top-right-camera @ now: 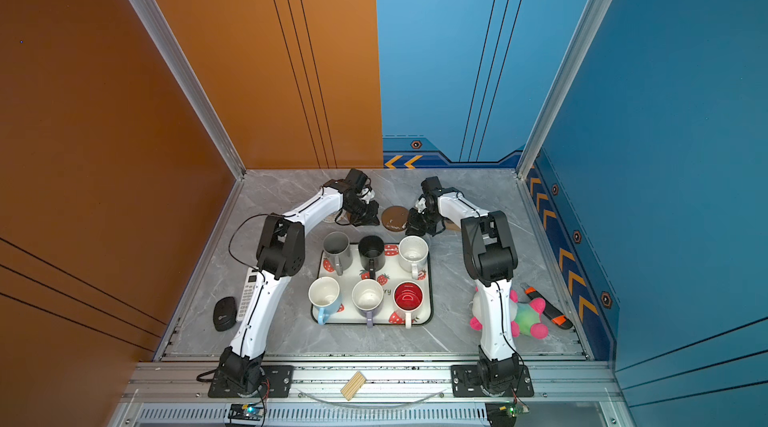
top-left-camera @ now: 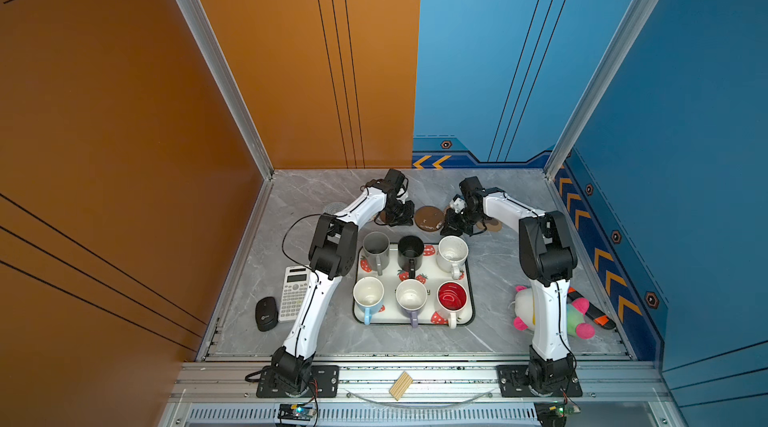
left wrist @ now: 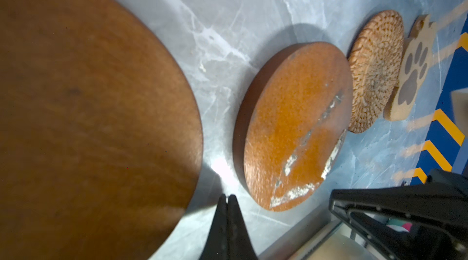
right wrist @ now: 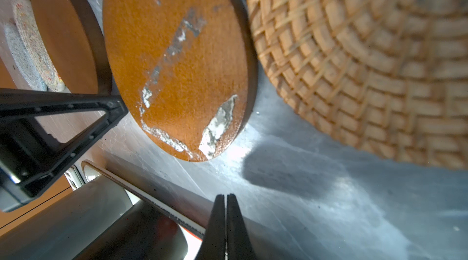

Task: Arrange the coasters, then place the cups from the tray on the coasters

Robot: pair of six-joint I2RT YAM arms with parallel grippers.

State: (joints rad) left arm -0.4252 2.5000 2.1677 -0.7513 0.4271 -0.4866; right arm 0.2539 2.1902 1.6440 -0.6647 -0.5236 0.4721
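The white strawberry tray point(top-left-camera: 470, 312) holds six cups, among them a grey cup point(top-left-camera: 376, 248), a black cup point(top-left-camera: 410, 252) and a red-lined cup point(top-left-camera: 452, 298). Behind it the coasters lie in a row. My left gripper point(left wrist: 227, 196) is shut and empty, low between a smooth brown disc point(left wrist: 88, 106) and a scratched brown disc point(left wrist: 296, 124). The rattan coaster point(left wrist: 374, 68) and the paw coaster point(left wrist: 410, 74) follow. My right gripper point(right wrist: 225, 195) is shut and empty, just off the table between the scratched disc point(right wrist: 177, 63) and the rattan coaster point(right wrist: 367, 56). Two woven coasters point(right wrist: 30, 41) overlap at the far end.
A calculator point(top-left-camera: 295, 292) and a black mouse point(top-left-camera: 266, 312) lie left of the tray. A plush toy point(top-left-camera: 577, 312) and an orange-black tool point(top-left-camera: 594, 312) lie by the right arm's base. Walls close the back and both sides.
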